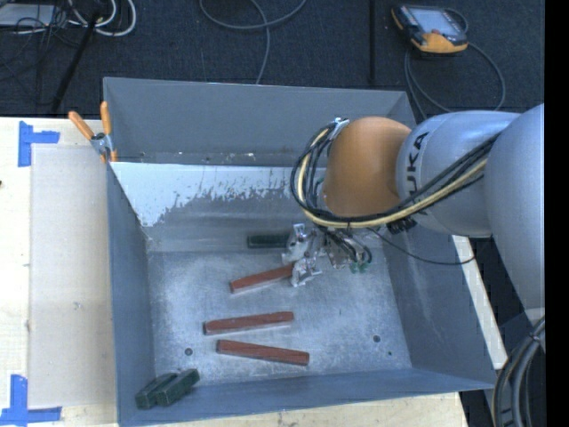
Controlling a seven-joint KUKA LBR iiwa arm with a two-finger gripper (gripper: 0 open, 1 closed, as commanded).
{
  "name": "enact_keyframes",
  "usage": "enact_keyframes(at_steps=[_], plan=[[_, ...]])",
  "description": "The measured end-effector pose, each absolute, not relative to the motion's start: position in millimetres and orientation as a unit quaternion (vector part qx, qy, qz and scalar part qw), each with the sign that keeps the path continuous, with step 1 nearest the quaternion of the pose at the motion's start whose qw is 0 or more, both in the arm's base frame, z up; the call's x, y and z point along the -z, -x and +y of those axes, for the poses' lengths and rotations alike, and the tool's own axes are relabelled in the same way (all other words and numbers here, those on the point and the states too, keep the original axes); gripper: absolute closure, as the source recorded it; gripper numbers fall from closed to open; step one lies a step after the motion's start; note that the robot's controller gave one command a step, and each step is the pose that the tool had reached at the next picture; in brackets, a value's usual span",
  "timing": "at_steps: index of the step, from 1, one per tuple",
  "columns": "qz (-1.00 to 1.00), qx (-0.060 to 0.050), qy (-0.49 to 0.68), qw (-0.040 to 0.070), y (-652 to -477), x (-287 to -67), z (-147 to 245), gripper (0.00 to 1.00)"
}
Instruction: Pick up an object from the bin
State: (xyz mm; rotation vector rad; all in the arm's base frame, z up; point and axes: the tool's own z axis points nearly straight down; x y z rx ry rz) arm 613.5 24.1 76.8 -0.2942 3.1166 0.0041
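1. Camera view: the grey metal bin [258,118] has a few loose things scattered on its floor. Clock directions here are read on that floor, with 12 o'clock at the far wall.
2. The arm [498,167] comes in from 3 o'clock. Its orange cover [360,167] and looped cables [307,181] hang over the floor a little toward 1 o'clock of centre.
3. The gripper [302,263] sits low under the cover, near the middle of the floor, at the right-hand end of the upper brown stick [260,281].
4. That flat, reddish-brown stick lies slightly tilted and runs from the gripper toward 8 o'clock. Its end meets the gripper, but I cannot tell whether it is clamped or only touched, nor whether the gripper is apart or together.
5. The middle brown stick [248,323] lies toward 7 o'clock of the gripper, nearly level. The lower brown stick [262,353] lies just past it, nearer the front wall. The two are close but apart.
6. A small dark block [264,240] lies at 10 o'clock of the gripper, near the foot of the far wall.
7. Two dark green pieces sit side by side in the 7 o'clock corner, well apart from everything else.
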Motion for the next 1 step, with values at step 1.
enact_keyframes(at_steps=[1], plan=[[0.995,0.0,0.103,0.003,-609.6,-234.0,17.8,1.0]])
